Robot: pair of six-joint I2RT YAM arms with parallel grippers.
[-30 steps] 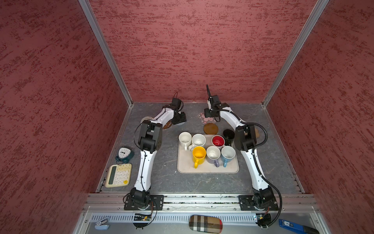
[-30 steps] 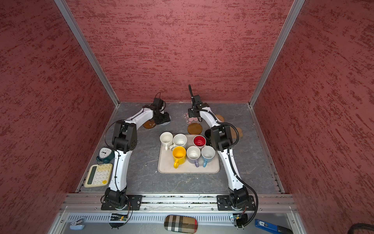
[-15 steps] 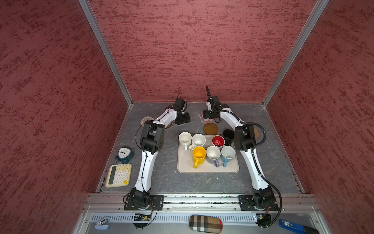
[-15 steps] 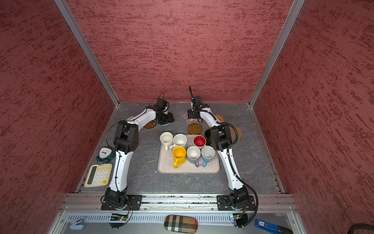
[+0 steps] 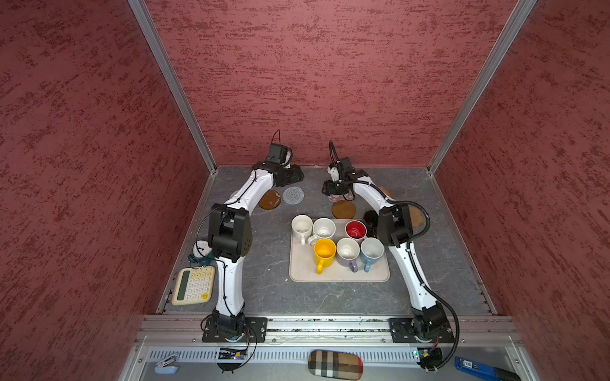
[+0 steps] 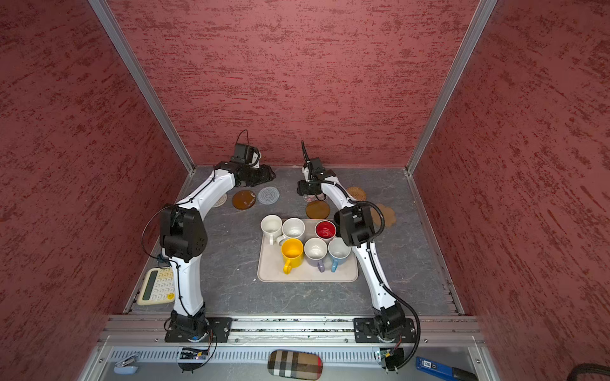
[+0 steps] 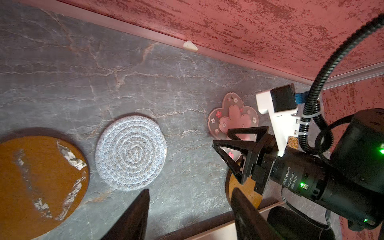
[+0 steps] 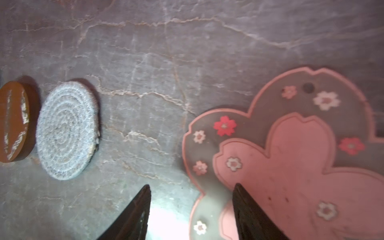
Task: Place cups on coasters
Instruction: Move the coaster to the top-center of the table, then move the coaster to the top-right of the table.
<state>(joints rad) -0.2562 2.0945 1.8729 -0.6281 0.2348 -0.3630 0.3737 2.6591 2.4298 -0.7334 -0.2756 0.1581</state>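
Several cups stand on the beige tray (image 5: pixel 340 275): two white (image 5: pixel 301 226), one with a red inside (image 5: pixel 355 230), yellow (image 5: pixel 325 249), lavender (image 5: pixel 347 249) and light blue (image 5: pixel 372 248). A black cup (image 5: pixel 370 217) is half hidden by the right arm. Behind the tray lie coasters: a brown disc (image 5: pixel 270 199), a grey woven round (image 5: pixel 293 195), a second brown disc (image 5: pixel 343 209), a rattan round (image 6: pixel 356 192) and a lobed cork one (image 6: pixel 384 214). My left gripper (image 7: pixel 190 199) is open over bare floor beside the grey round (image 7: pixel 131 152). My right gripper (image 8: pixel 191 199) is open, low over the edge of the pink flower coaster (image 8: pixel 291 162).
A calculator (image 5: pixel 194 285) and a small clock (image 5: pixel 201 249) lie at the left edge by the left arm. Red walls close in the back and sides. A beige woven round (image 6: pixel 221 200) peeks from under the left arm.
My left gripper has risen, uncovering the grey woven coaster. The right gripper has stayed over the pink flower coaster.
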